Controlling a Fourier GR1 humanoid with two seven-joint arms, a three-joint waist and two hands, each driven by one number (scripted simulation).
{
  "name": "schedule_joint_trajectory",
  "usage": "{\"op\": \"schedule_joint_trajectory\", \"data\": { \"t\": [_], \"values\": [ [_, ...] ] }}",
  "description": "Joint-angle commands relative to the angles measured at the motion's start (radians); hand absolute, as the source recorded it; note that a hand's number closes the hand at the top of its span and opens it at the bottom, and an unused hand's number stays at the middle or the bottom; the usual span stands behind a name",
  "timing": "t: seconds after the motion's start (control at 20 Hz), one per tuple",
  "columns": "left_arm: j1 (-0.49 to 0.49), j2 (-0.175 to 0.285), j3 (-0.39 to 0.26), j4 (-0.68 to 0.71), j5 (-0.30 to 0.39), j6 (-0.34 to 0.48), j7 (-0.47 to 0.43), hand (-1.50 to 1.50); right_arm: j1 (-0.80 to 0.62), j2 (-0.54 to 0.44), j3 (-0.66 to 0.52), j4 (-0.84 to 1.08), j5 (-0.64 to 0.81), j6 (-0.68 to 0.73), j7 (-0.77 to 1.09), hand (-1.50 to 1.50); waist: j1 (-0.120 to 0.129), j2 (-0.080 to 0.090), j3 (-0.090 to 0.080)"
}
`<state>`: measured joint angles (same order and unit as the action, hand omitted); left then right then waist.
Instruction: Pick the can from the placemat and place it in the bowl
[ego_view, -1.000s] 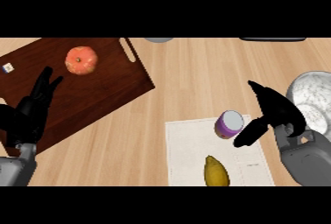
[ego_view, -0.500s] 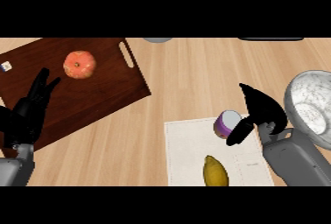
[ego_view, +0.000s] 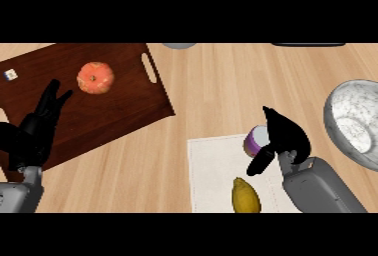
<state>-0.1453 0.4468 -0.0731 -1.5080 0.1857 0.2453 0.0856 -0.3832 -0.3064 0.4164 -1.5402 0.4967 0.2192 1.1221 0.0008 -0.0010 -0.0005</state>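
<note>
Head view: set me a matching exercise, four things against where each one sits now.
1 can
2 orange fruit
3 bowl
4 yellow fruit

A on the dark board
B at the counter's right edge
C on the placemat, beside the right hand
D on the placemat, at the view's lower edge

Pairs: 1-C, 2-A, 3-B, 4-D
</note>
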Motion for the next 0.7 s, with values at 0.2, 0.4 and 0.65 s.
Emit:
{"op": "schedule_joint_trajectory", "data": {
  "t": [0.2, 0.4, 0.65],
  "values": [
    [0.023, -0.035, 0.016, 0.01, -0.018, -0.036, -0.041, 0.0, -0.062, 0.031, -0.077, 0.16, 0.059, 0.036, 0.042, -1.5, 0.007, 0.003, 0.0],
    [-0.01, -0.01, 0.041, -0.058, -0.047, -0.022, 0.067, 0.0, 0.017, 0.076, -0.086, 0.168, 0.078, -0.002, -0.019, 1.5, 0.002, 0.001, 0.001],
    [0.024, -0.06, 0.054, -0.054, -0.074, -0.046, 0.035, 0.0, -0.091, 0.169, -0.101, 0.257, 0.102, 0.038, -0.068, 1.5, 0.005, 0.001, 0.001]
  ]
}}
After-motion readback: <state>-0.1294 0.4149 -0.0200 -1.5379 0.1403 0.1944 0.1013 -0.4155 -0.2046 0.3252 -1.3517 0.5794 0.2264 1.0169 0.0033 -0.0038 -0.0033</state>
